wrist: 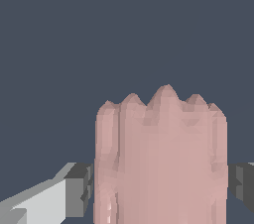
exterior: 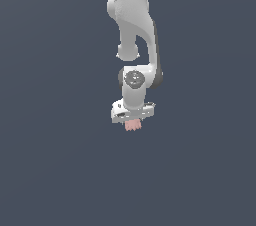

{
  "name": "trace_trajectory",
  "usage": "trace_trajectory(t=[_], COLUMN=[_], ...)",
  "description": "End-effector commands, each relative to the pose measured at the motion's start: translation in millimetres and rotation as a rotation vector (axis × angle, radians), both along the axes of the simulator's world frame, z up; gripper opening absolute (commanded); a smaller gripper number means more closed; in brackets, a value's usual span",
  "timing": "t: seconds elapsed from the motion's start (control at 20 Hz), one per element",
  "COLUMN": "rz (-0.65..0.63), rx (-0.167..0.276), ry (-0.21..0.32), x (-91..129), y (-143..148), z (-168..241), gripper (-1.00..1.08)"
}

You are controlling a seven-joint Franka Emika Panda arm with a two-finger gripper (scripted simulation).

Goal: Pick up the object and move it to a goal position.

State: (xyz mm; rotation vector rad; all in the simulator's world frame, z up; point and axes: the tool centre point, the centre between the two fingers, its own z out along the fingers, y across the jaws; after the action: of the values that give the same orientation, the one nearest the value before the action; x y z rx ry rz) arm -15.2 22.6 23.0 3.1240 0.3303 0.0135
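The object (exterior: 133, 125) is a small pale pink block with bumpy, ridged edges, and it pokes out just below the white hand of the arm in the exterior view. In the wrist view the object (wrist: 161, 158) fills the space between the two fingers, with a grey pad (wrist: 79, 191) pressed to one side and another grey pad (wrist: 241, 181) to the other. My gripper (exterior: 132, 122) is shut on the object. The fingers are mostly hidden behind the hand in the exterior view. Whether the object rests on the surface or hangs above it cannot be told.
The white arm (exterior: 135, 30) reaches down from the top of the exterior view. A plain dark grey-blue surface (exterior: 50, 160) lies all around, with no other objects or edges in sight.
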Motion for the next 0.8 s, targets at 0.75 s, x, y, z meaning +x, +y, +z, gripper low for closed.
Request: trace_trajectory(t=[0.75], rz=[0.001], rx=[-0.001], ry=[-0.001], x=[3.5], y=[7.3], z=[10.3], gripper=[-1.00])
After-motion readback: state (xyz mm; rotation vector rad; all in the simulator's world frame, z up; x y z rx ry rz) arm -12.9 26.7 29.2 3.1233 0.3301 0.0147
